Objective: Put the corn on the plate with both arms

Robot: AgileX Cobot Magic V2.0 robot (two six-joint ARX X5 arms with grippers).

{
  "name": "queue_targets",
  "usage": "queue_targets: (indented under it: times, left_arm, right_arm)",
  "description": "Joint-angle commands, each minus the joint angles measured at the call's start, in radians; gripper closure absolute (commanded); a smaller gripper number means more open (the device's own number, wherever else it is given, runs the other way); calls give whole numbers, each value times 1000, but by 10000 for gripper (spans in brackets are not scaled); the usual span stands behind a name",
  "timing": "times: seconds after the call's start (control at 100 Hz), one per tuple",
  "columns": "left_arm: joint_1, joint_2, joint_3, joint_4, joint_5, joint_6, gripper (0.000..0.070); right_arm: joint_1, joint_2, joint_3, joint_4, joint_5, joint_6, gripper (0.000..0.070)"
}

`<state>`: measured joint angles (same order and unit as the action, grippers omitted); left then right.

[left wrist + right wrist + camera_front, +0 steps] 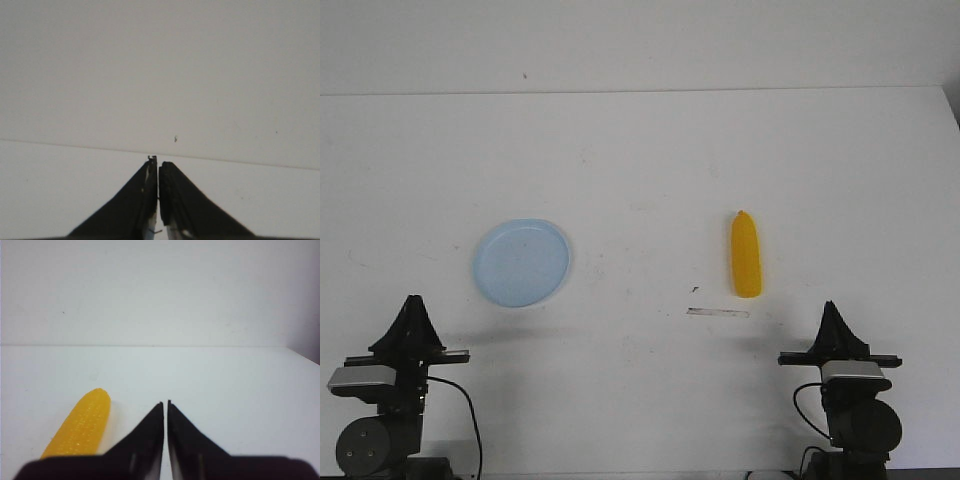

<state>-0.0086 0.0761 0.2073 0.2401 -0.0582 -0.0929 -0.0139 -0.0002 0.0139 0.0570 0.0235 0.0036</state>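
Nearest the front camera, both arms sit low at the near edge of the white counter (pixel 650 150), the left end effector (pixel 413 300) at about seven o'clock in the front view and the right end effector (pixel 831 305) at about five o'clock. Each points away across the counter with its black fingers pressed together, clenched on nothing; the left wrist view (pixel 158 160) and the right wrist view (pixel 165 402) both show only a hairline slit between the tips.

Just beyond the left end effector, around nine o'clock from the counter's middle, lies the pale blue plate (pixel 521 262), flat and bare. The yellow corn (pixel 745 254) lies well apart from it, at about three o'clock from the plate, its tapered tip pointing away from the robot. It rests on the counter, untouched, a little ahead of the right end effector and toward the plate's side; the right wrist view catches it (pixel 82 424) beside the closed fingers.

A thin dark streak (pixel 718 313), possibly a scuff or strip, marks the counter just near of the corn.
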Motion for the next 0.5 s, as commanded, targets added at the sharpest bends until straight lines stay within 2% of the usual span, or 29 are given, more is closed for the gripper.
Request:
queue_targets:
  times: [0.0, 0.35, 0.49]
  left_arm:
    - [2, 45, 55, 18, -6, -5, 699]
    - [2, 473, 417, 9, -6, 5, 699]
    - [2, 677, 565, -120, -6, 90, 699]
  right_arm:
    - [0, 1, -1, 11, 3, -5, 685]
    - [0, 1, -1, 11, 3, -5, 685]
    - [0, 1, -1, 11, 3, -5, 685]
